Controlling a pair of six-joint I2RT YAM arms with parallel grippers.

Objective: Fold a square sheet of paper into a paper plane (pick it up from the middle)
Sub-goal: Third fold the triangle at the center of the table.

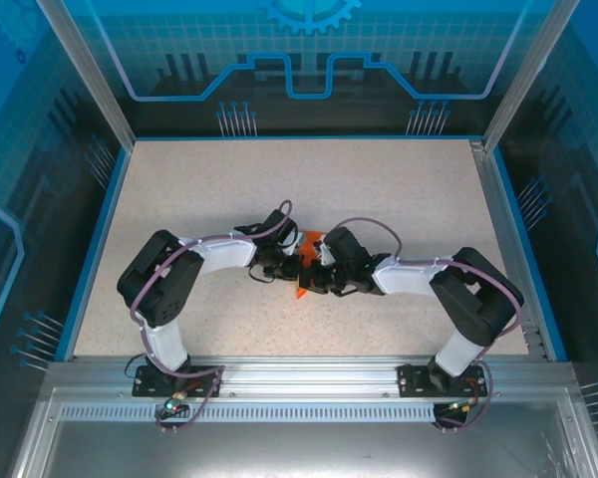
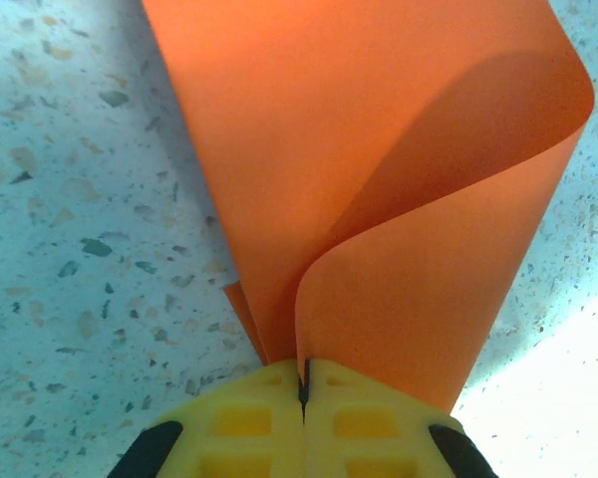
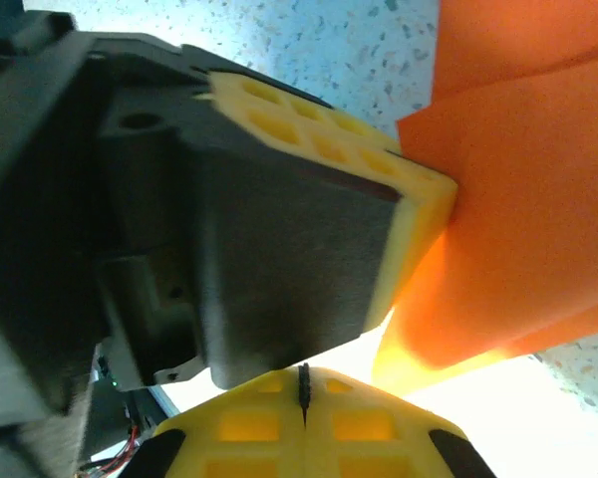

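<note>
The square sheet of paper (image 2: 379, 179) is bright orange and curls over on itself in layers above the speckled table. My left gripper (image 2: 304, 370) is shut on it, with a paper edge running into the slit between the yellow fingers. In the top view both grippers meet at the table's middle, left gripper (image 1: 291, 267) against right gripper (image 1: 319, 274), and orange paper (image 1: 308, 242) pokes out above and below them. My right gripper (image 3: 303, 376) is shut with nothing in its slit. The left gripper's yellow finger (image 3: 419, 199) stands close before it, and the paper (image 3: 518, 219) lies to its right. Whether the sheet has a paper plane's shape I cannot tell.
The speckled table (image 1: 379, 189) has a blue rim (image 1: 90, 239) and stands inside clear walls with metal posts (image 1: 85, 70). An aluminium rail (image 1: 299, 373) carries both arm bases at the near edge. Open tabletop stretches behind and to both sides of the grippers.
</note>
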